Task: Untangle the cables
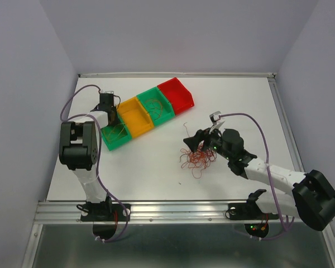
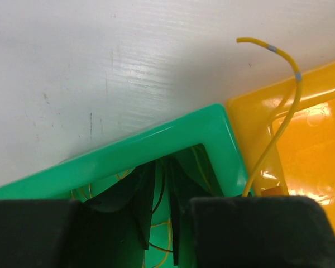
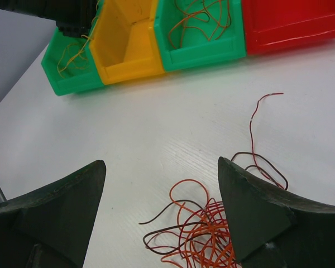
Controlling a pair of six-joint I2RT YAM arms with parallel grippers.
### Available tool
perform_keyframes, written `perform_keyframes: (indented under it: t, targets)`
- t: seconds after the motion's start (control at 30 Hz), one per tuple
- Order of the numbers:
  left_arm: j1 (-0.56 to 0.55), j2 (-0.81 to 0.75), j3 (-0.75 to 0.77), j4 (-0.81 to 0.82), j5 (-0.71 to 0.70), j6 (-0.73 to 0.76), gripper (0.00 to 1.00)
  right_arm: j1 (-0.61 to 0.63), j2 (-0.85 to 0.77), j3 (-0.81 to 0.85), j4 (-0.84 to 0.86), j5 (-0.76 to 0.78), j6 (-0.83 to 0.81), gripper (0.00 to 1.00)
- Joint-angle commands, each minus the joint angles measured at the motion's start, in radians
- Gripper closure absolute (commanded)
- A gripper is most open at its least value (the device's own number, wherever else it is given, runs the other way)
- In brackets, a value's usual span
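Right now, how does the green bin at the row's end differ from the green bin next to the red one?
The end green bin holds yellow wires; the inner green bin holds orange wires. The left hand hangs over the end green bin; none is over the inner green bin. Both are green, open-topped, in one row with the yellow bin.

On the white table point(image 1: 145, 178), four bins run diagonally: near-left green bin point(image 1: 116, 146), yellow bin point(image 1: 135, 118), second green bin point(image 1: 163, 119), far red bin point(image 1: 177, 94). The left gripper point(image 1: 112, 119) hangs over the near-left green bin. The right gripper point(image 1: 192, 143) hovers above the cables point(image 1: 198, 159), a reddish tangle.
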Motion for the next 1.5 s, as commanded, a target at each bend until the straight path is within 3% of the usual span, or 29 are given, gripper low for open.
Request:
perform_keyframes:
  t: [0.0,0.17,0.27,0.7,0.8,0.97,1.0,1.1,1.27,1.3,1.47]
  targets:
    - [0.000,-0.033,-0.042,0.034,-0.019,-0.016,0.74,0.007,-0.023,-0.015,0.046,0.001,0.002,0.14]
    - [0.001,-0.103,-0.008,0.011,-0.056,0.012,0.68,0.007,-0.006,-0.004,0.046,-0.006,0.004,0.14]
    - [0.003,-0.195,0.007,-0.021,-0.064,0.016,0.56,0.007,-0.014,-0.005,0.045,-0.006,0.004,0.14]
    - [0.004,-0.366,0.067,-0.119,-0.061,0.097,0.48,0.007,-0.010,0.010,0.011,0.024,0.019,0.14]
    - [-0.005,-0.459,0.050,-0.128,0.104,0.154,0.43,0.007,-0.012,0.033,-0.108,0.095,0.051,0.14]
    - [-0.048,-0.582,0.015,-0.162,0.382,0.395,0.38,0.007,-0.069,0.044,-0.291,0.188,0.096,0.21]
    - [-0.054,-0.603,0.009,-0.170,0.445,0.409,0.29,0.007,-0.104,0.041,-0.309,0.192,0.105,0.23]
    - [-0.078,-0.598,0.030,-0.208,0.572,0.484,0.21,0.021,-0.148,0.053,-0.400,0.234,0.137,0.26]
    - [-0.147,-0.516,0.070,-0.175,0.666,0.504,0.14,0.044,-0.167,0.065,-0.475,0.337,0.165,0.28]
    - [-0.186,-0.490,0.079,-0.137,0.660,0.497,0.06,0.049,-0.172,0.064,-0.478,0.343,0.171,0.28]
    - [-0.304,-0.458,0.079,0.016,0.580,0.434,0.05,0.049,-0.124,0.076,-0.492,0.382,0.205,0.32]
